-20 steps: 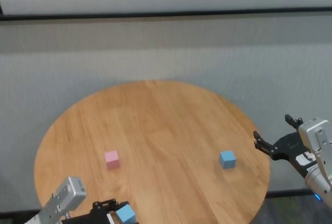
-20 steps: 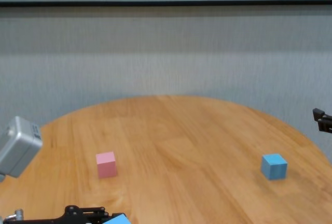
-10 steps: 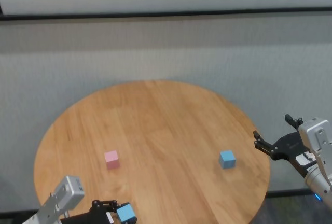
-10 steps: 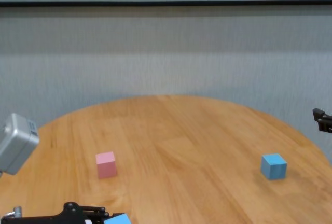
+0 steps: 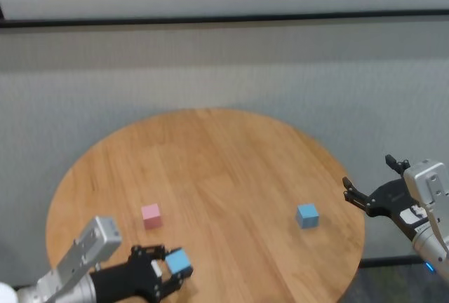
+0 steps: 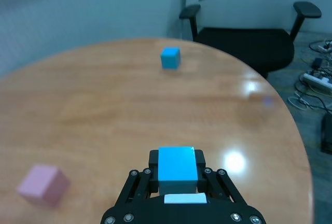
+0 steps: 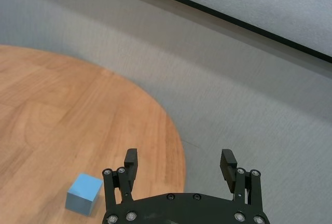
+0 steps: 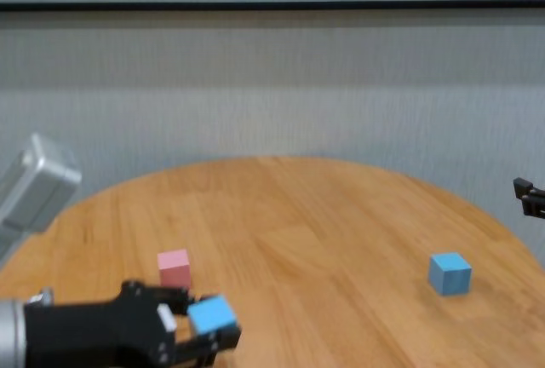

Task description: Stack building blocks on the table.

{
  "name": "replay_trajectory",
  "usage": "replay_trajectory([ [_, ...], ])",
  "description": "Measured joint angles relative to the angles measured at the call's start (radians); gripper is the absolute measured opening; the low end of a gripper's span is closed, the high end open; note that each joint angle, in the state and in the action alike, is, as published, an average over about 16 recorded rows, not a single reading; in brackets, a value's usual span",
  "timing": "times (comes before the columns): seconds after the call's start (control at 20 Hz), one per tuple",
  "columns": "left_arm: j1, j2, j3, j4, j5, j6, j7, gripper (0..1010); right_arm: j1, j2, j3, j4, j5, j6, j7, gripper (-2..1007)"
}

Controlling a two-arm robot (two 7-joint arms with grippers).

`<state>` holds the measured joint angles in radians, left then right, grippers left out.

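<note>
Blocks are three here: a blue block [image 5: 178, 261] held in the left gripper [image 5: 172, 266], a pink block [image 5: 151, 215] resting on the tabletop [image 5: 224, 170] just beyond it, and a second blue block [image 5: 306, 215] well apart on the right side, near the rim. The left jaws are closed on the held blue block, which the wrist view shows seated squarely between them [image 6: 176, 169]. In the chest view it looks clear of the wood [image 8: 212, 314], though its height above the surface is hard to judge.

The step in hand looks like the carry after a pick: one block is taken and none is stacked yet. The pink block is the nearest base, so the next move likely calls for bringing the held block directly over it, squaring the faces, and lowering until they meet before letting go. A small offset could tip or nudge the pink block.

The right gripper [image 5: 375, 184] hovers just off the tabletop's right edge, beside the second blue block, with its jaws wide and holding nothing [image 7: 179, 169].

Open wood lies all around the pink block. The left gripper works close to the near rim, so a dropped block could roll off there.
</note>
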<state>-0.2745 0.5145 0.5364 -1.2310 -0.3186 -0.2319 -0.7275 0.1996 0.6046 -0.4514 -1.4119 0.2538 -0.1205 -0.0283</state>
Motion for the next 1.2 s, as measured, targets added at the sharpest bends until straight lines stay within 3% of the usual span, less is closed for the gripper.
replay_trajectory([
  [0.4,-0.080,-0.071,0.003,0.044,0.030,0.015,0.044,394,0.000,0.000,0.000,0.000,0.000,0.000,0.000,1005],
  [0.85,-0.185,-0.181,0.020,0.193,0.082,0.015,0.088,394,0.000,0.000,0.000,0.000,0.000,0.000,0.000,1005],
  [1.2,-0.234,-0.247,0.030,0.302,0.121,0.001,0.107,394,0.000,0.000,0.000,0.000,0.000,0.000,0.000,1004],
])
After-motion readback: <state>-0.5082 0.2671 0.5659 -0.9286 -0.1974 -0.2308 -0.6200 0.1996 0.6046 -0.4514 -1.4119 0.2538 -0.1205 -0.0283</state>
